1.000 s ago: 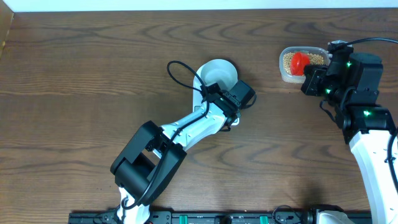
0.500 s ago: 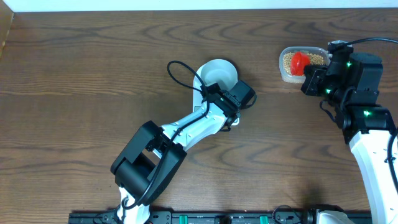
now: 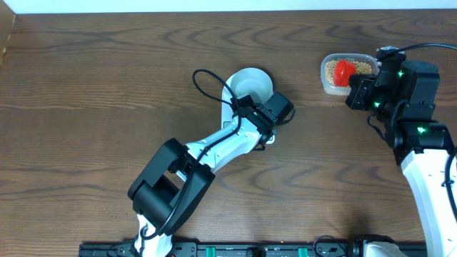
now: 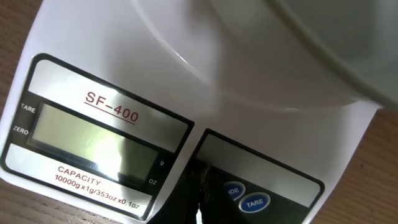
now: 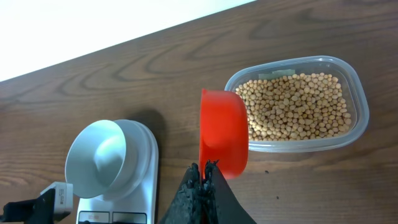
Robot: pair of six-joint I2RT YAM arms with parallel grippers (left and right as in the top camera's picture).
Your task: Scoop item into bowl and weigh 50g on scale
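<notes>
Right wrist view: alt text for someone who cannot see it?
A red scoop, held in the jaws, hangs at the edge of a clear tub of soybeans. To its left, an empty pale bowl sits on a white scale.

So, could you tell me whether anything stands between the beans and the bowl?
Nothing visible does: bare table lies between the tub of beans and the bowl on the scale. The left tool is at the scale's button side, just off that path.
</notes>
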